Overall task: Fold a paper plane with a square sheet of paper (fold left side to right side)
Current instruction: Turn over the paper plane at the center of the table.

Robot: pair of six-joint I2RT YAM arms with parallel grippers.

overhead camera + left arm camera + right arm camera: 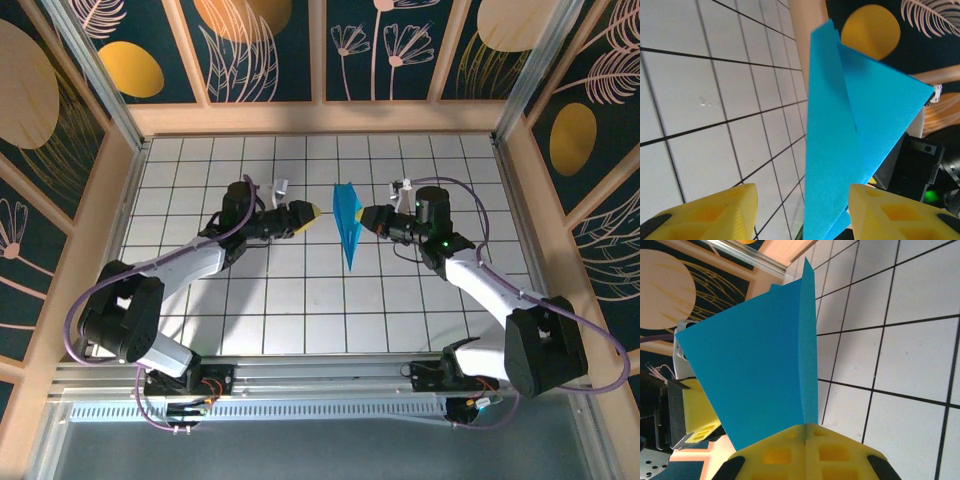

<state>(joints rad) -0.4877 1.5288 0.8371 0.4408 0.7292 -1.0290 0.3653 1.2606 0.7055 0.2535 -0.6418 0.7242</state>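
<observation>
Plane, cyan and creased into a slim dart, stands on edge over the middle of the table, wide end toward the far wall and point toward my bases. My right gripper is clamped on it. Its two yellow fingers meet with no gap, and the paper rises out of the seam between them. In that wrist view one flap spreads broad to the left and another layer shows almost edge-on. From above, this gripper meets the plane's right side near the wide end. My left gripper sits just beside the plane on the other side with its jaws apart. Its yellow fingers stand wide at the bottom of the wrist view, and the folded layers show beyond them. From above, a narrow strip of tile lies between its tips and the paper, so it is near but not touching. I cannot tell whether the plane's lower edge rests on the table. The table is white tile with a dark grid, edged by a pale wooden frame. Dark blue walls with gold discs and leaf drawings rise behind it. A green light glows on my right arm.
</observation>
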